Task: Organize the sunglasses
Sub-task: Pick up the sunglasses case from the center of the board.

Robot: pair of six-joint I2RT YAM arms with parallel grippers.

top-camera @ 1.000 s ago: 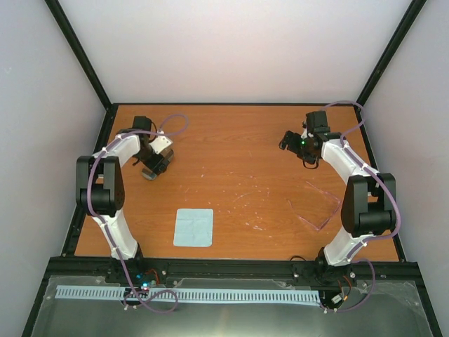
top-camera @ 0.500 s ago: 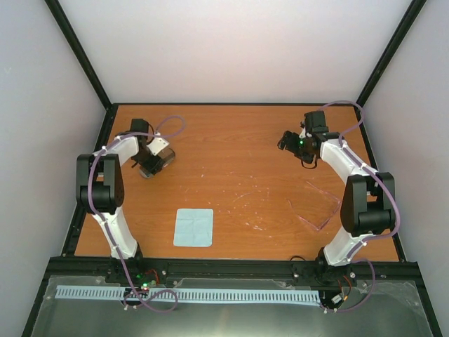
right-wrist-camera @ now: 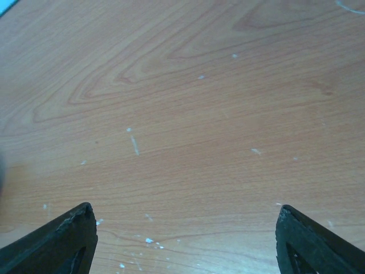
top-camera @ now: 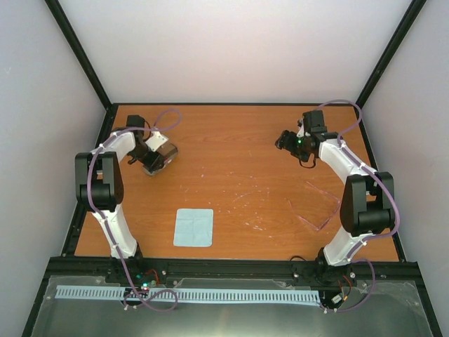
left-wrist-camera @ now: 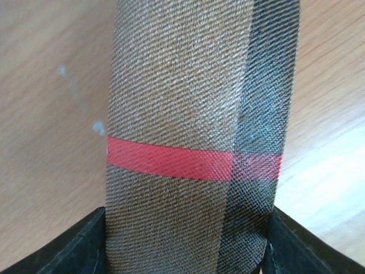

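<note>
The sunglasses [top-camera: 309, 220] lie on the table at the right as a faint pinkish outline, beside the right arm's elbow. The grey-tan case [left-wrist-camera: 188, 103] with a red band fills the left wrist view. My left gripper [left-wrist-camera: 185, 214] is shut on the case, one black finger against each long side. From the top the left gripper [top-camera: 156, 159] and the case [top-camera: 168, 149] are at the table's back left. My right gripper [top-camera: 284, 142] hovers at the back right, well behind the sunglasses. In its own view the right gripper [right-wrist-camera: 185, 211] is open over bare wood.
A pale blue square cloth [top-camera: 193, 227] lies flat near the front, left of centre; its corner [right-wrist-camera: 4, 4] shows in the right wrist view. The black frame rail [top-camera: 231, 263] borders the table's near edge, and white walls enclose the other sides.
My left jaws have closed in onto the case, and the wrist has turned, shifting the case only slightly. My right gripper has drifted slightly left and narrowed a little.
</note>
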